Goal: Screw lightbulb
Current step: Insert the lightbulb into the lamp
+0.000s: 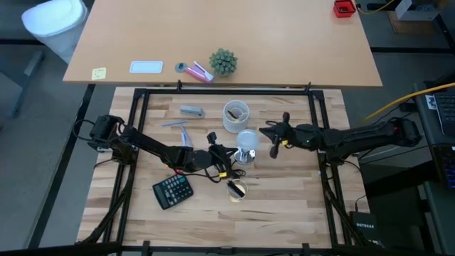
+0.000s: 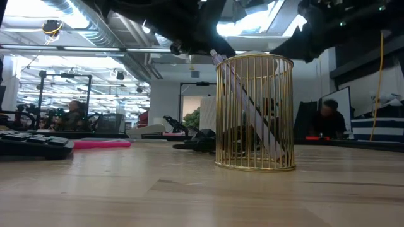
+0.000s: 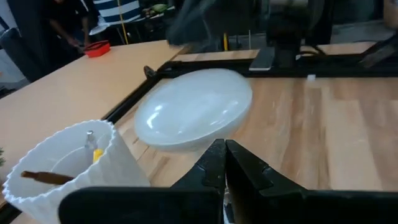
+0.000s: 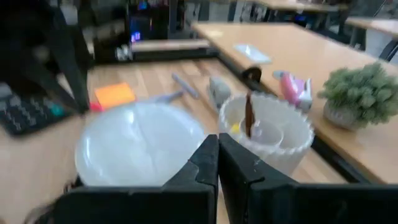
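Lightbulb location: the lightbulb (image 1: 247, 139) sat mid-table, just beside the white scalloped cup (image 1: 236, 114), between the two grippers.
Lightbulb orientation: in the high view the white globe lay toward the far side, with a silver socket (image 1: 245, 155) touching it on the near side. The long axis therefore appeared to run globe-far, base-near. Whether it stood upright in the socket or leaned could not be told.
Left gripper: the left gripper (image 1: 229, 153) was just beside the socket. In its wrist view the fingers met tip to tip, holding nothing, with the globe (image 3: 193, 109) just beyond them.
Right gripper: the right gripper (image 1: 274, 135) was near the globe on the opposite side. Its fingers were likewise pressed together and empty, and the globe (image 4: 140, 143) sat beyond them.
Handling, judged: light, rigid, thin-walled, smooth and slippery; likely fragile under pinch load.
Grasp point, judged: across the widest part of the globe, with light pressure, leaving the base free to turn.
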